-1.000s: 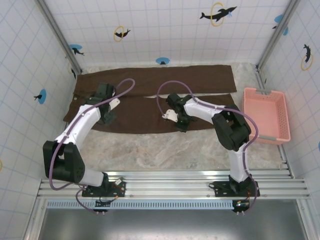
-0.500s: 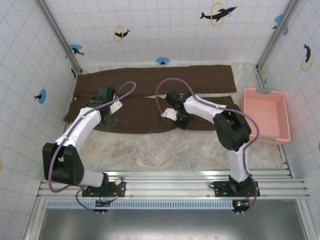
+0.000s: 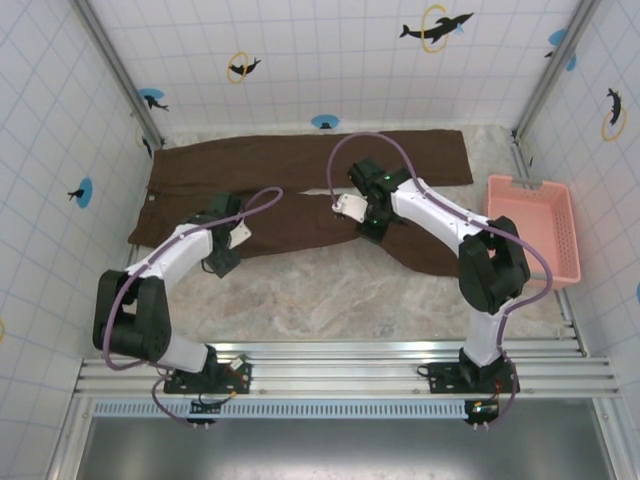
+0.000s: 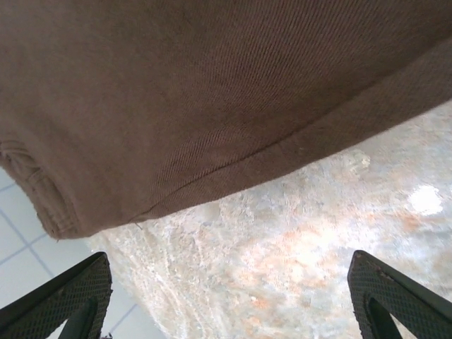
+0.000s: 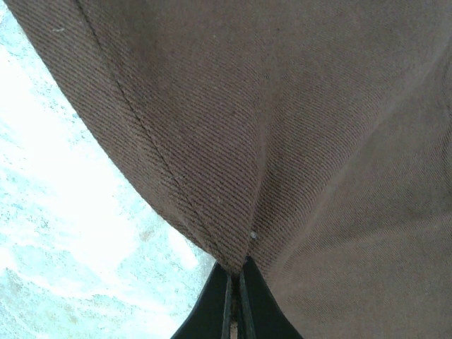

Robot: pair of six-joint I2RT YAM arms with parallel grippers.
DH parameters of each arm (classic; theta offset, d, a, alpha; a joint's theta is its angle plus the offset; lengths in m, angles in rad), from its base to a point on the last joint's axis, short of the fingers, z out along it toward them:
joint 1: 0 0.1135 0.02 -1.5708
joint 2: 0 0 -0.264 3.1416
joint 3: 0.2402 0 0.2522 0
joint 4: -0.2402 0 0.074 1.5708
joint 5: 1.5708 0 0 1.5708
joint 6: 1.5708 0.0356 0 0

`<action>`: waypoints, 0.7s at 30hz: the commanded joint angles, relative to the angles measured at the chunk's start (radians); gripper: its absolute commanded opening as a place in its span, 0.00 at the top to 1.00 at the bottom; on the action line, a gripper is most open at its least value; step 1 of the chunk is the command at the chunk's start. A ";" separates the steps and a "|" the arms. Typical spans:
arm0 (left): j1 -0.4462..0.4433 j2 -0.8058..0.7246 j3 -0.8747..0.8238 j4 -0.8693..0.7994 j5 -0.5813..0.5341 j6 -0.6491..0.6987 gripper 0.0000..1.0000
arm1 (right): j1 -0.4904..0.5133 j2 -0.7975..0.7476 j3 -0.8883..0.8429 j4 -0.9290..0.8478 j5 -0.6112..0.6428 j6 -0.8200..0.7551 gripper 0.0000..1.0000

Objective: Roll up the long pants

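Observation:
The dark brown long pants (image 3: 300,160) lie across the back of the table, waistband at the left. My right gripper (image 3: 372,228) is shut on the near leg's lower edge around its middle, and the cloth bunches there. In the right wrist view the closed fingertips (image 5: 236,286) pinch a seam fold of the pants (image 5: 318,141). My left gripper (image 3: 222,262) stands open just off the near edge of the pants, by the waist end. Its wide-apart fingers (image 4: 56,300) frame bare table below the pants' hem (image 4: 212,92).
A pink basket (image 3: 530,230) sits at the right side of the marbled table (image 3: 320,300). Tiled walls close in the left, back and right. The arm bases and a metal rail run along the near edge.
My right gripper has moved up, dragging the near leg's edge with it, so that leg now slants. The left gripper has slid nearer, off the cloth.

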 commanded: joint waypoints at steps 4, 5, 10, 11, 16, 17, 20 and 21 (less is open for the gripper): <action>-0.001 0.168 0.064 0.036 -0.067 0.002 0.15 | -0.019 -0.030 0.064 -0.043 -0.049 0.002 1.00; -0.002 0.183 0.067 0.040 -0.067 0.000 0.16 | -0.023 -0.035 0.065 -0.042 -0.054 0.003 1.00; 0.020 0.254 0.065 0.079 -0.117 -0.029 0.23 | -0.039 -0.071 0.051 -0.039 -0.104 0.004 1.00; 0.031 0.263 0.071 0.085 -0.118 -0.033 0.24 | -0.043 -0.078 0.046 -0.038 -0.114 0.005 1.00; 0.088 0.314 0.131 0.080 -0.103 -0.050 0.42 | -0.048 -0.114 0.019 -0.033 -0.142 0.004 1.00; 0.095 0.327 0.147 0.071 -0.104 -0.046 0.54 | -0.049 -0.121 0.013 -0.031 -0.147 0.004 1.00; 0.100 0.356 0.192 0.043 -0.137 -0.065 1.00 | -0.054 -0.131 -0.001 -0.025 -0.145 0.006 1.00; 0.101 0.360 0.205 0.025 -0.148 -0.076 1.00 | -0.056 -0.133 -0.006 -0.024 -0.135 0.007 1.00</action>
